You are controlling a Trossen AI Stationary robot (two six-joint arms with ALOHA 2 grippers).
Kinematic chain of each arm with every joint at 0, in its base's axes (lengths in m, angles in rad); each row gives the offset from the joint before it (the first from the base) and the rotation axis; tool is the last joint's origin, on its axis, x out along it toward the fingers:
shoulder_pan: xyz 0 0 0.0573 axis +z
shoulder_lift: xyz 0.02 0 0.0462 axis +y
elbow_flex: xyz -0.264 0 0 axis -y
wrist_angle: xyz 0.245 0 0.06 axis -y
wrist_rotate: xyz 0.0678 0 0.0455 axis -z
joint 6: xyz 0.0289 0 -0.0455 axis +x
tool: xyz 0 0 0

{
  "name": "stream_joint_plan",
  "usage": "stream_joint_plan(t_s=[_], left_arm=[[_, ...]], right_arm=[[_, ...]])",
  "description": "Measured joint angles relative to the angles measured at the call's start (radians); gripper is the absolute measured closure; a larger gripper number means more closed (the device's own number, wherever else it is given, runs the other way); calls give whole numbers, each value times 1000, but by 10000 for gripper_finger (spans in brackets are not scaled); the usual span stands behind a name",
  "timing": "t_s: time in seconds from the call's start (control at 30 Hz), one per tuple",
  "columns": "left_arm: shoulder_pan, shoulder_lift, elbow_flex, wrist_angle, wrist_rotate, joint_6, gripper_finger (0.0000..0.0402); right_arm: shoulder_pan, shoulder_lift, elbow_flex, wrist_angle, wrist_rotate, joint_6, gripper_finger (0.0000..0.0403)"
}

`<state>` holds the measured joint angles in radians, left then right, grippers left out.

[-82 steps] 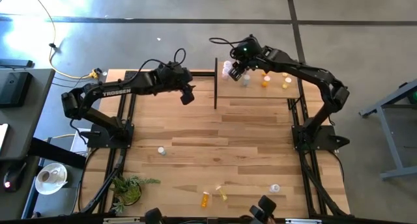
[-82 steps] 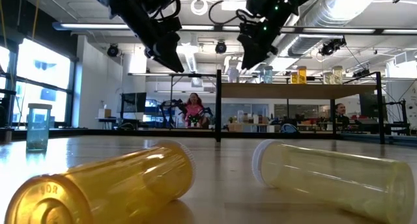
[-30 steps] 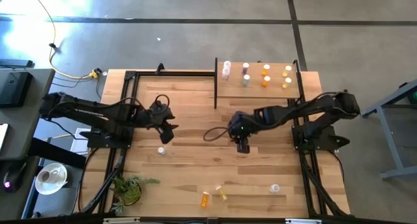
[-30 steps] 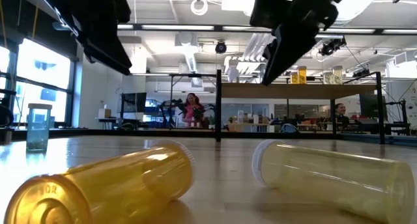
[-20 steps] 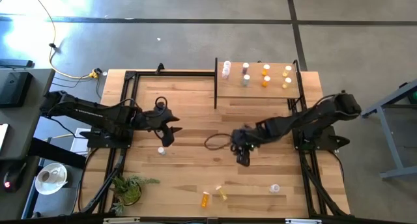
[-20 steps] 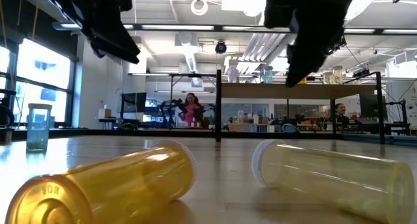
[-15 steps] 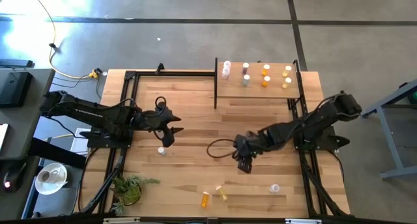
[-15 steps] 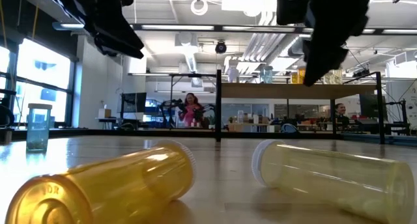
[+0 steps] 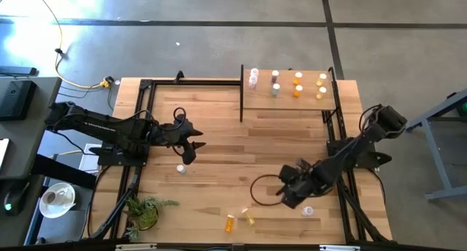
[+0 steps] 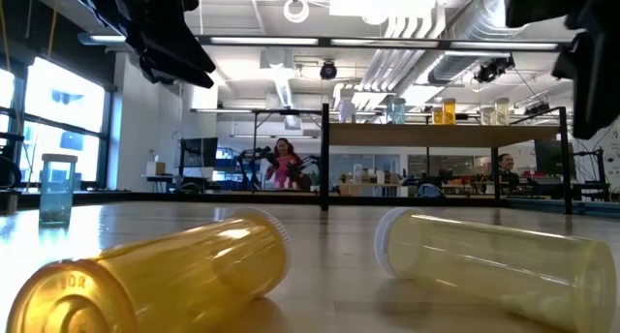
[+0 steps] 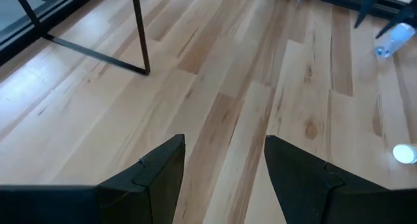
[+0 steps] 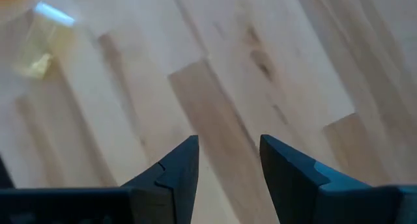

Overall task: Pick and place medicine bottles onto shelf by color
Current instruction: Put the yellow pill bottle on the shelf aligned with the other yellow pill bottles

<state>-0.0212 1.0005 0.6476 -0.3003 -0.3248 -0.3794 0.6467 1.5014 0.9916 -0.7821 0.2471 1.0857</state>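
Overhead, the left gripper (image 9: 188, 152) hangs over the left half of the wooden tabletop (image 9: 219, 134), its fingers (image 11: 159, 175) parted with bare planks between them and nothing grasped; a grey-teal bottle (image 9: 180, 168) stands upright on the table just beside it, toward the front edge. The right gripper (image 9: 290, 196) is low over the front right part of the table, fingers (image 12: 176, 168) likewise apart and empty above bare wood. A clear bottle (image 9: 307, 210) stands just beside it, nearer the front edge. To the left of that, an orange bottle (image 9: 230, 222) and a yellow bottle (image 9: 249, 217) lie on their sides close together near the front edge; in the level view they fill the foreground, white caps pointing away from the camera, the orange one on the left and the yellow one on the right. The shelf (image 9: 288, 98) sits at the far right of the table, framed by thin black posts, and carries upright bottles grouped by colour: pale pink ones (image 9: 253, 78) at its left end, a grey-teal pair (image 9: 275, 85) next, then orange ones (image 9: 298, 85) and yellow ones (image 9: 321, 87) toward its right end. A leafy plant (image 9: 144, 209) rests at the front left corner.
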Motion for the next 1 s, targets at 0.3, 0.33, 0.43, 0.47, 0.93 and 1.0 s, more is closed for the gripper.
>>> stream_joint_plan(t_s=[0.3,0.33,0.43,0.47,0.93,1.0], left_arm=[[0,34,1,17,0,-31,200],[0,39,1,22,0,-36,200],[0,51,1,31,0,-40,200],[0,57,1,43,0,-40,200],[0,69,1,73,1,-38,200],[0,69,1,73,7,-37,200]], right_arm=[[45,0,0,273,32,-24,249],[43,0,0,306,28,-45,249],[27,0,0,381,-22,-93,249],[19,0,0,398,-38,-101,249],[-25,110,216,361,-82,-236,249],[-30,148,263,302,-80,-220,249]])
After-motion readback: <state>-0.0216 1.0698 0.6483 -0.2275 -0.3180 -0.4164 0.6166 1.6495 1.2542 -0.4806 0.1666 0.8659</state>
